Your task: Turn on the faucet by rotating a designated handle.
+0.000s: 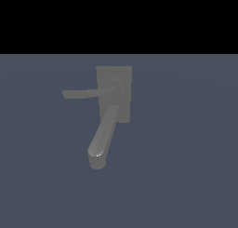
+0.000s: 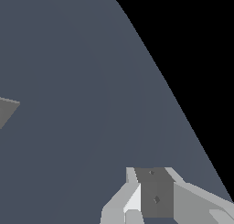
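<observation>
The matte grey faucet (image 1: 114, 111) stands on the dark blue-grey floor in the exterior view. Its rectangular base plate (image 1: 123, 74) carries a thick rounded spout (image 1: 103, 135) that reaches toward the camera. The handle (image 1: 83, 93) is a thin flat lever pointing to the exterior view's left from a round hub (image 1: 114, 86). No arm shows in the exterior view. In the wrist view my gripper (image 2: 154, 173) shows only its finger ends, with nothing held, and the gap between them is not clear. A grey corner (image 2: 6, 109) of the faucet pokes in at the wrist picture's edge, well away from the fingers.
Flat blue-grey floor (image 1: 186, 166) surrounds the faucet on all sides. Beyond its far edge there is only black background. No other objects are in view.
</observation>
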`<state>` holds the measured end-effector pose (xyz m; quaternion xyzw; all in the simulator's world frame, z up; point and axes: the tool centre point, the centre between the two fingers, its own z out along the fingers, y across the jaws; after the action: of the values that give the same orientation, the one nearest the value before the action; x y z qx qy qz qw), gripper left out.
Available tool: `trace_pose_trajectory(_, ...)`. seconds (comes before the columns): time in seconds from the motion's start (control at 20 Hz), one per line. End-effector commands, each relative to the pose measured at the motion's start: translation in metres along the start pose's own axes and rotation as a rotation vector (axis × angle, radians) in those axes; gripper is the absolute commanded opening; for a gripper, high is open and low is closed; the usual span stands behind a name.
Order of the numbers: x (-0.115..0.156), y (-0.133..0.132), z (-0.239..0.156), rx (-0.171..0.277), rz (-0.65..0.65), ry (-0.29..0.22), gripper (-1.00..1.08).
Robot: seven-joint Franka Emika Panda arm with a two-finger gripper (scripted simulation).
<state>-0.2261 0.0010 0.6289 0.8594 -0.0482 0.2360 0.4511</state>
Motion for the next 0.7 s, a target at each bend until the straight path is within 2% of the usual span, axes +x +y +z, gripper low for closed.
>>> trace_pose_trajectory(0.0,0.011,0.002,-0.016,-0.104,-0.010,0.062,-1.00)
trace_pose_trajectory(0.35,0.043,-0.010,-0.064,-0.380,-0.072,0.228,-1.00)
trace_pose_trajectory(0.65,0.069,-0.041,-0.101,-0.598,-0.167,0.366,-1.00)
